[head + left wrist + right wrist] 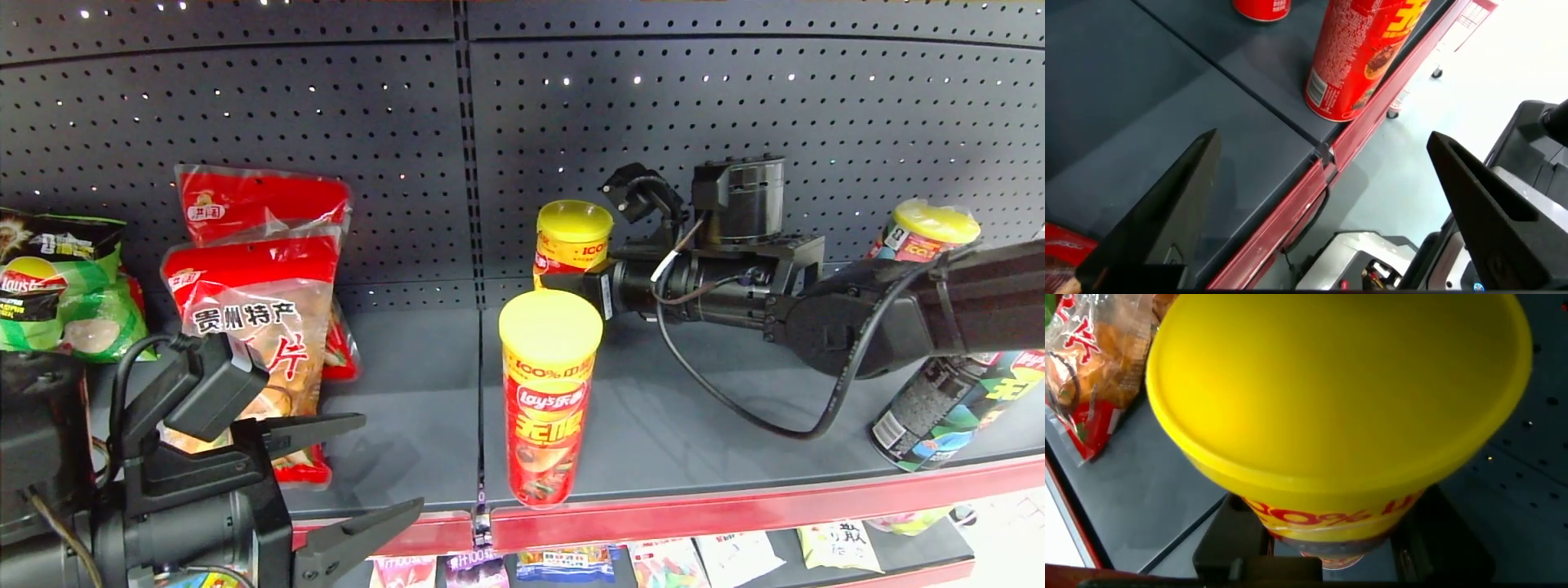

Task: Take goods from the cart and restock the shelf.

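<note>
A tall red chip can [545,408] with a yellow lid stands upright near the shelf's red front edge [735,506]. Behind it a second yellow-lidded chip can [573,237] is upright, with my right gripper [567,282] shut on its body, the arm coming in from the right. In the right wrist view that can's lid [1339,392] looms close, dark fingers [1221,543] at its sides. My left gripper [392,463] hangs open and holding nothing at the lower left, in front of the shelf edge. The left wrist view shows its fingers [1167,220] spread, the front can [1360,57] beyond them.
Red snack bags [261,278] lean against the pegboard at left, with a green bag [57,286] farther left. More cans [927,233] stand at the right, one dark can [939,408] tilted. Bare grey shelf floor [408,384] lies between the bags and the cans. Packets fill the lower shelf [653,563].
</note>
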Controlling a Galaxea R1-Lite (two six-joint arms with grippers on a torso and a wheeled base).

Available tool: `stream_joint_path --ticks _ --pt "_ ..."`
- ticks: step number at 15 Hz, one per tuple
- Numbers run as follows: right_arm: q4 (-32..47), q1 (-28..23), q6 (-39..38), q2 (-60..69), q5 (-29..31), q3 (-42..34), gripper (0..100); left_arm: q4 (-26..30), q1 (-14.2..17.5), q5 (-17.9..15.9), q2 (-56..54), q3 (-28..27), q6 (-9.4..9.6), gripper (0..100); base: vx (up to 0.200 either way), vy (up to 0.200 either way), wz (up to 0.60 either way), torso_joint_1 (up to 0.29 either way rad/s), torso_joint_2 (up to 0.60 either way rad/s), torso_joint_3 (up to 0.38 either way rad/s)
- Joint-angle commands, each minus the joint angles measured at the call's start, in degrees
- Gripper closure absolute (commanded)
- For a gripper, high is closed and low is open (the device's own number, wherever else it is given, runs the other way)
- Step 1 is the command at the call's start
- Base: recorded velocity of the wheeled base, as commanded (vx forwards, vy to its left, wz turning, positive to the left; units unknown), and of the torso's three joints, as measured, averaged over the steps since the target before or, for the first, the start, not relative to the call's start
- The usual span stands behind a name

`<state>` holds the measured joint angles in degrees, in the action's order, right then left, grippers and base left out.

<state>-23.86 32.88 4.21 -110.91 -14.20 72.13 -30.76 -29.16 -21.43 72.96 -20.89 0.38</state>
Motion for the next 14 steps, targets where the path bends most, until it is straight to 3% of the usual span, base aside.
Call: stream_joint_path --ticks 1,5,6,11,14 --pt "0.04 0.08 0.01 -0.54 -0.04 0.55 100 0.0 -0.02 -0.01 0.16 0.06 -0.03 0 0.0 0.0 0.0 0.0 0.0 0.0" --pt "-0.05 0.26 0.01 -1.24 -0.12 0.73 100 0.0 -0.02 -0.01 0.16 0.06 -0.03 0 0.0 0.0 0.0 0.0 0.0 0.0" --pt "-0.05 0.26 0.01 -1.24 -0.39 0.64 0 0.0 -0.02 -0.01 0.16 0.15 -0.03 0 0.0 0.0 0.0 0.0 0.0 0.0" --pt "-0.05 0.7 -0.43 1.13 -0.12 -1.56 0 0.08 -0.02 -0.01 0.43 0.24 -0.03 0 0.0 0.0 0.0 0.0 0.0 0.0" --pt "0.04 1.14 -0.43 8.08 0.58 -8.59 0 0.08 0.07 0.07 1.66 -0.2 -0.03 0 0.0 0.0 0.0 0.0 0.0 0.0"
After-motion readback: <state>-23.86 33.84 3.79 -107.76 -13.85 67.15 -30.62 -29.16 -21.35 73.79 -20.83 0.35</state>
